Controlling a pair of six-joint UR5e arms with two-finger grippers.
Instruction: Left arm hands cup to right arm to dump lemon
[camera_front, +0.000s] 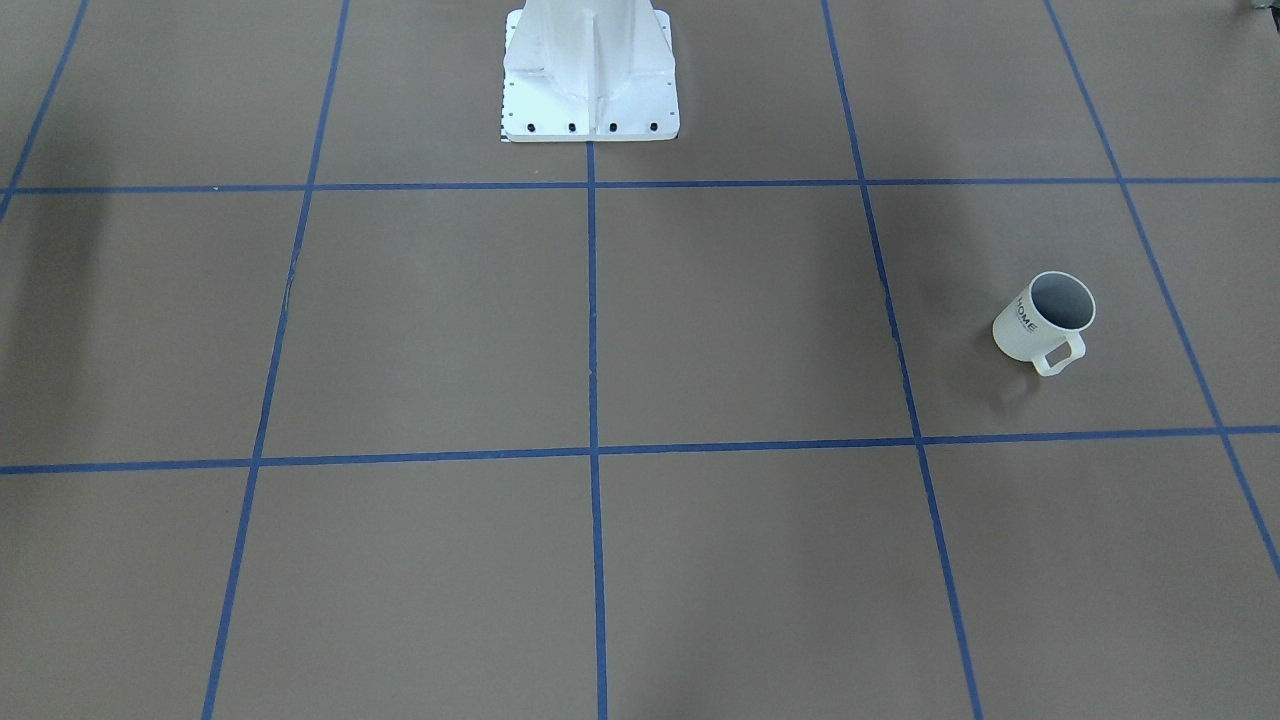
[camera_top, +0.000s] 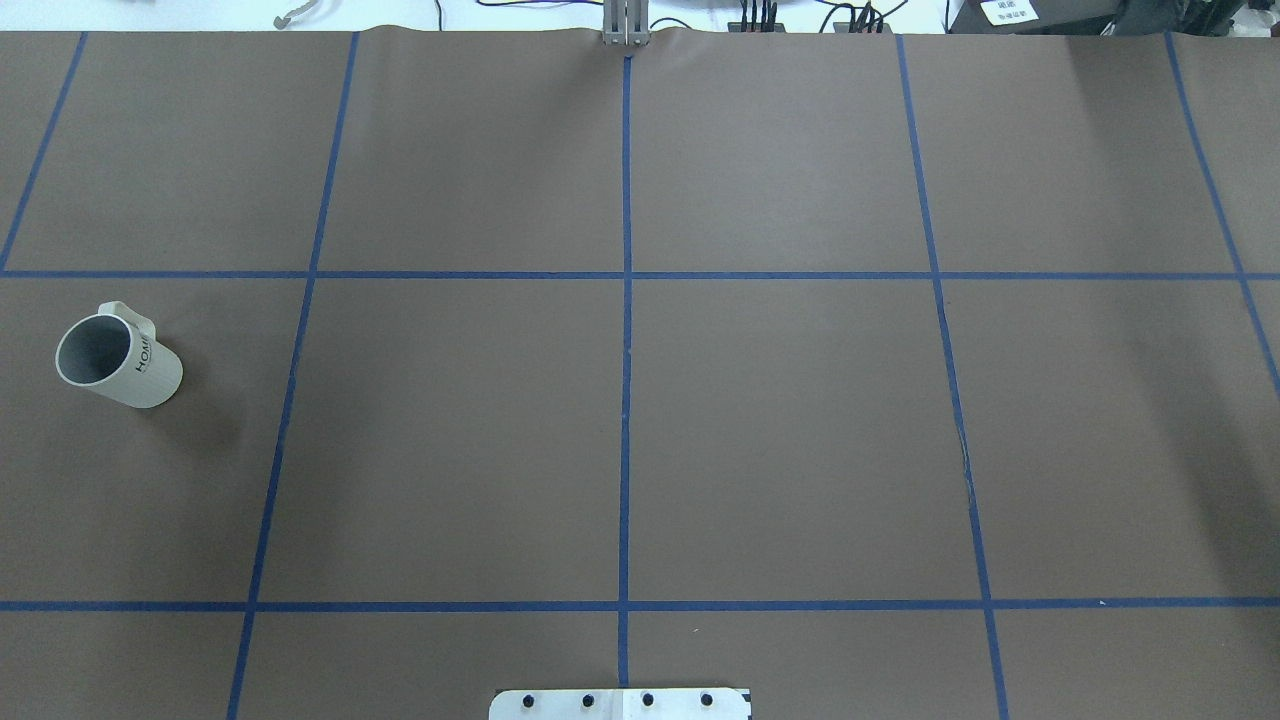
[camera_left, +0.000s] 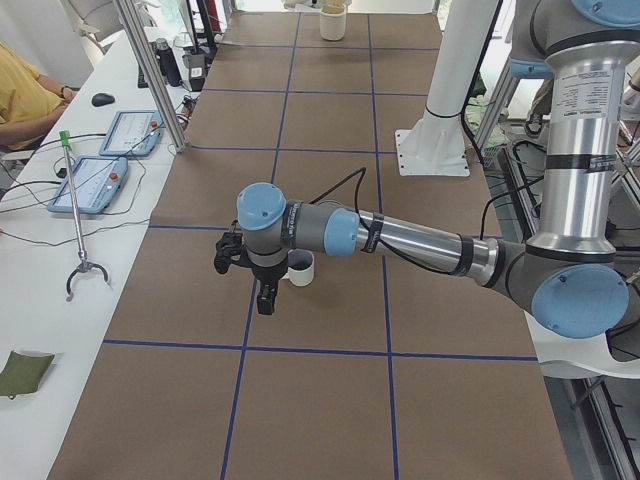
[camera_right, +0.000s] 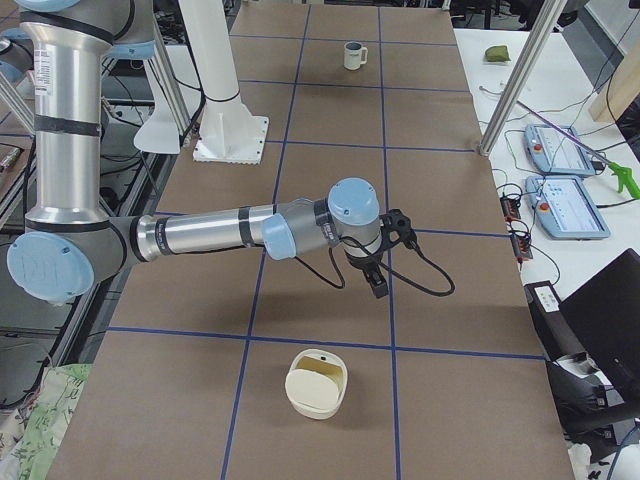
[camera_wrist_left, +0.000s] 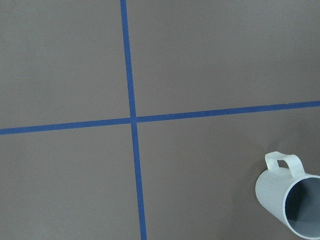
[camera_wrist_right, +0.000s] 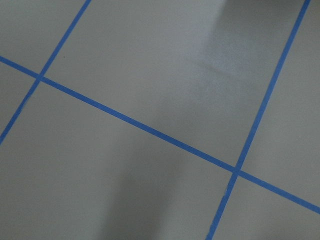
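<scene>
The cream-white cup (camera_front: 1043, 320) with "HOME" lettering stands upright on the brown table, on the robot's left side (camera_top: 117, 355). Its handle points away from the robot. The grey inside shows no lemon; the lemon is hidden or out of view. The left wrist view has the cup (camera_wrist_left: 292, 200) at its lower right corner. My left gripper (camera_left: 265, 300) hangs above the table just beside the cup (camera_left: 300, 268); I cannot tell if it is open or shut. My right gripper (camera_right: 378, 288) hovers over the table's other end, far from the cup (camera_right: 353, 55); I cannot tell its state.
The white robot pedestal (camera_front: 590, 80) stands at the table's robot-side edge. A cream lidded container (camera_right: 318, 382) lies on the table at the right end. Teach pendants (camera_left: 100, 180) and posts (camera_left: 150, 70) stand on the operators' side, where a person (camera_left: 20, 95) sits.
</scene>
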